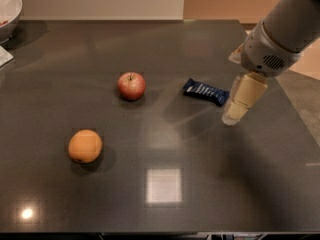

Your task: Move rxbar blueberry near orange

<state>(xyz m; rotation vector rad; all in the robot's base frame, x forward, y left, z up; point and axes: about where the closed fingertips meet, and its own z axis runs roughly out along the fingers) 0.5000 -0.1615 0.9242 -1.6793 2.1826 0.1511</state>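
Observation:
The rxbar blueberry point(205, 91), a flat dark navy bar with pale lettering, lies on the dark table point(160, 49) right of centre. The orange point(85, 146) sits at the front left, far from the bar. My gripper point(234, 115) hangs from the arm at the right, just right of and slightly in front of the bar, above the table and holding nothing.
A red-and-yellow apple point(131, 85) with a stem stands left of the bar. A white bowl point(9, 8) sits at the far left corner, with a pale flat item point(5, 56) below it. The table's right edge runs close behind the arm.

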